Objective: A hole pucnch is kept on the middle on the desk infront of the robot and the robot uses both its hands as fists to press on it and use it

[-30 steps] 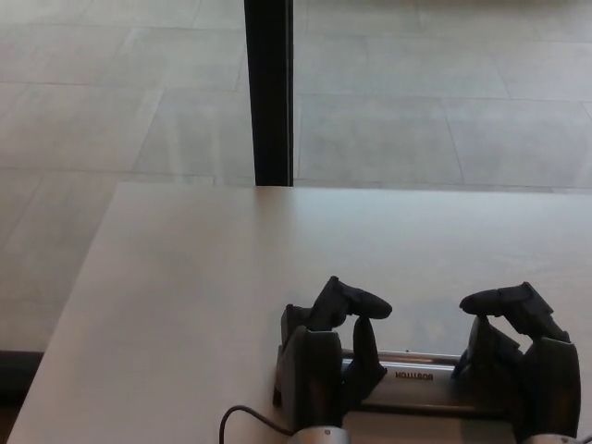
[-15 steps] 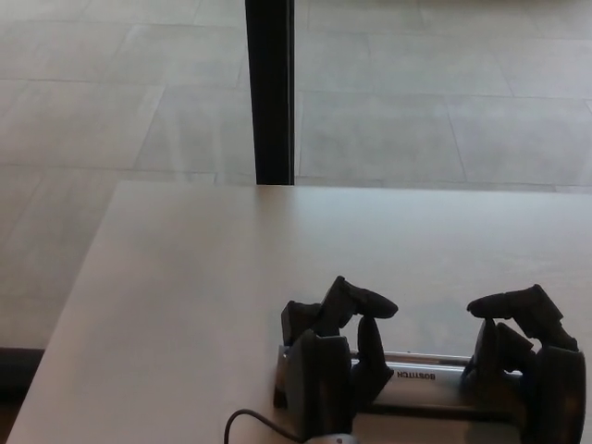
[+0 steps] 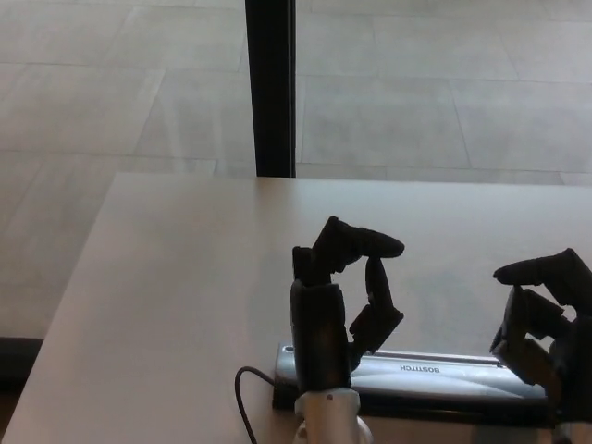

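Hole punch lies along the bottom edge of the frame, a long silver bar with a dark base, lengthwise left to right, on the pale desk. Small lettering shows on its top face; too small to read with certainty.

Left hand — lower centre of the frame, raised above the left end of the punch. Fingers curled inward toward the thumb, loosely closed on nothing; not a tight fist. Whether any part touches the bar I cannot tell, as the hand covers that end.

Right hand — lower right, partly cut by the frame edge. Fingers bent over in a loose curl, holding nothing, above the right end of the punch.

A thin dark cable loops at the bottom of the frame, just left of the left wrist.

Upper frame: tiled floor and a dark vertical post beyond the desk's far edge.

Progress, as I judge it: both hands are placed over the two ends of the punch, but neither appears to bear down. The press itself looks already done. No paper visible in the punch.
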